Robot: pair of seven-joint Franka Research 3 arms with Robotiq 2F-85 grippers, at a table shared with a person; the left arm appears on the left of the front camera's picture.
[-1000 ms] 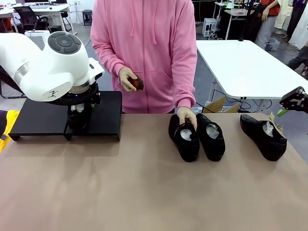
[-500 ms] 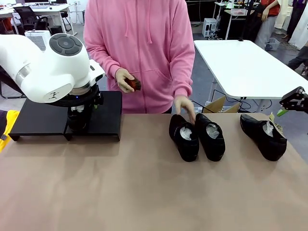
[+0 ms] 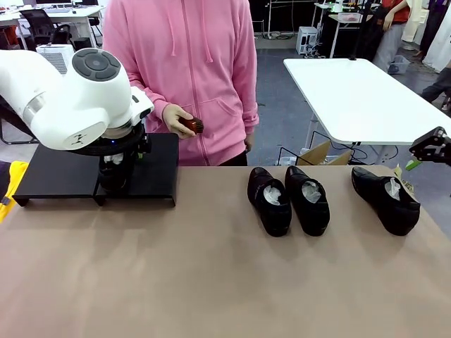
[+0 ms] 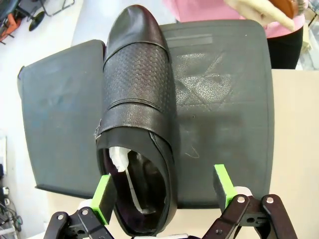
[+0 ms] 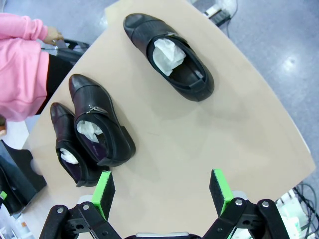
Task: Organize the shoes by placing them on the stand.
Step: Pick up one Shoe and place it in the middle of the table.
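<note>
One glossy black shoe (image 4: pixel 137 99) lies on the matte-black stand (image 4: pixel 224 99), toe pointing away, white paper inside. My left gripper (image 4: pixel 164 194) stands open around its heel, with a wide gap on the right side. In the front view the left arm hangs over the stand (image 3: pixel 158 165). Three more shoes rest on the table: a pair (image 3: pixel 269 201) (image 3: pixel 308 199) in the middle and one (image 3: pixel 386 199) at the right. My right gripper (image 5: pixel 162 191) is open and empty, high above these shoes (image 5: pixel 169 55) (image 5: pixel 99 124) (image 5: pixel 67 149); it also shows at the front view's right edge (image 3: pixel 430 146).
A person in a pink hoodie (image 3: pixel 190 63) stands behind the table near the stand and holds a small brown brush (image 3: pixel 191 124) in one hand. The brown tabletop (image 3: pixel 211 274) is bare in front. A white table (image 3: pixel 352 98) stands beyond at the right.
The person's hand has let go of the left shoe of the middle pair and pulled back, and the person has shifted left. My arms have hardly moved.
</note>
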